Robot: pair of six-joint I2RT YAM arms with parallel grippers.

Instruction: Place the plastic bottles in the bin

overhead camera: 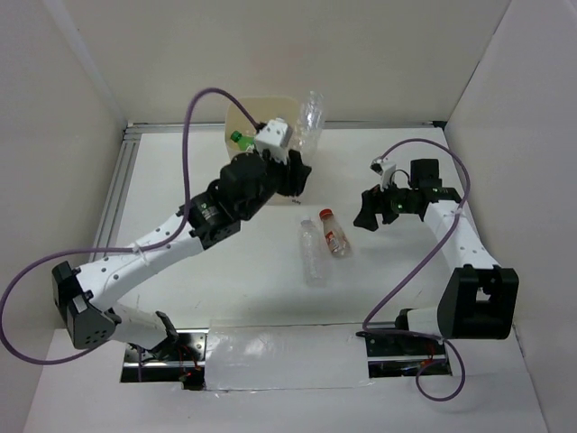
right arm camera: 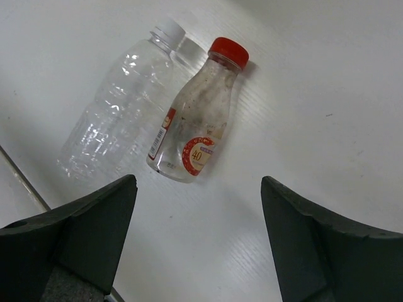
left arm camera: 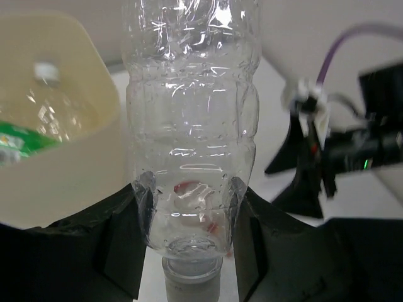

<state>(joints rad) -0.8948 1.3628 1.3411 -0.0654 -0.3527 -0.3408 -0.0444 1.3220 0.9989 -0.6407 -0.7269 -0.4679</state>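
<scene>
My left gripper (overhead camera: 303, 155) (left arm camera: 189, 220) is shut on a clear plastic bottle (overhead camera: 311, 115) (left arm camera: 189, 113). It grips the bottle near the shoulder, white cap toward the wrist, and holds it aloft beside the right rim of the cream bin (overhead camera: 257, 110) (left arm camera: 82, 145). A green bottle (overhead camera: 241, 139) (left arm camera: 16, 141) and a clear white-capped one (left arm camera: 47, 94) lie inside the bin. My right gripper (overhead camera: 368, 215) (right arm camera: 198, 207) is open and empty above the table. Just beyond it lie a red-capped labelled bottle (overhead camera: 335, 233) (right arm camera: 201, 119) and a clear white-capped bottle (overhead camera: 312, 254) (right arm camera: 119, 119), side by side.
White walls enclose the table at the back and on both sides. A metal rail (overhead camera: 122, 189) runs along the left edge. Purple cables (overhead camera: 194, 108) loop over both arms. The right arm's dark gripper shows in the left wrist view (left arm camera: 315, 170).
</scene>
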